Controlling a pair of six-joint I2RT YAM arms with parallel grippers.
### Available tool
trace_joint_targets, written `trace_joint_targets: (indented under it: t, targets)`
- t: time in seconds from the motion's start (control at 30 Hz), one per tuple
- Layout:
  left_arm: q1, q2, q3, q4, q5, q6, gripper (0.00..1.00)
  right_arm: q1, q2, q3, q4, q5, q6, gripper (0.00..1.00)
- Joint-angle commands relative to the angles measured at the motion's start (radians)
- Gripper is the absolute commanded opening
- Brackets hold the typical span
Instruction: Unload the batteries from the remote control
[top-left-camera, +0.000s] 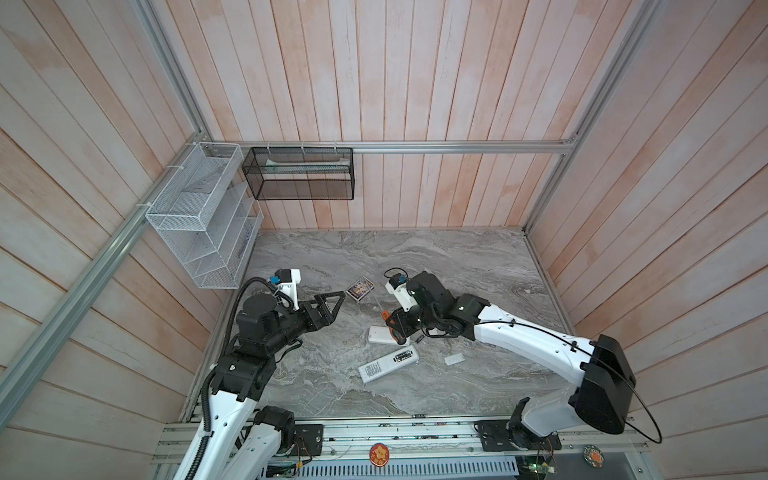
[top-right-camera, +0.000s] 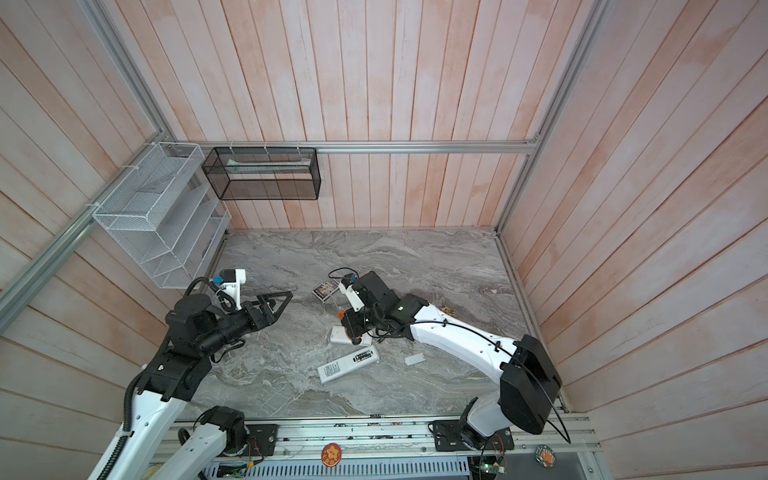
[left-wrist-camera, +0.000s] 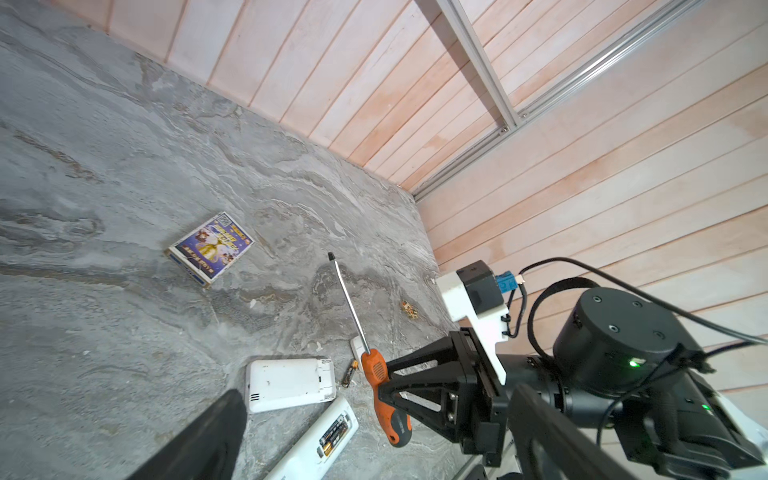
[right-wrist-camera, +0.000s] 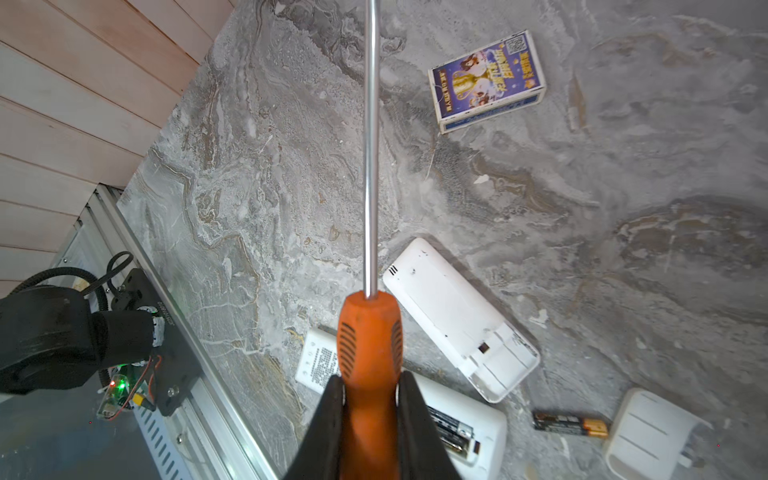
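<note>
Batteries (left-wrist-camera: 332, 434), slim dark cylindrical cells, are seated in the long white plastic remote control (top-left-camera: 376, 369) on the grey marbled surface (top-left-camera: 457, 270). Left hand (top-left-camera: 334, 305) is spread wide, empty; right hand (right-wrist-camera: 370, 386) is clamped on the orange-handled steel screwdriver (right-wrist-camera: 370, 345); one loose cell (right-wrist-camera: 569, 426) is seen nearby.

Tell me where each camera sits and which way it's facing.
Top views: high overhead, looking down at the table; left arm and right arm show.
Left wrist: on the left arm, facing the right gripper; own fingers frame it.
Right wrist: behind the right gripper, looking along the gripped screwdriver.
Shared: both wrist views show the screwdriver and battery-filled remote.
</note>
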Motion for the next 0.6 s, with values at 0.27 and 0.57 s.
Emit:
trace_joint_targets:
  t: [0.27,0.57]
  targets:
    - [0.004,0.318,-0.116,0.651,0.355,-0.232,0.98,-0.257,-0.089,-0.155,0.252,-0.617,-0.068,0.05]
    - [-0.021,0.533,-0.058,0.972,0.479,-0.307,0.89,-0.271,-0.027,-0.103,0.303,-0.928,-0.021,0.05]
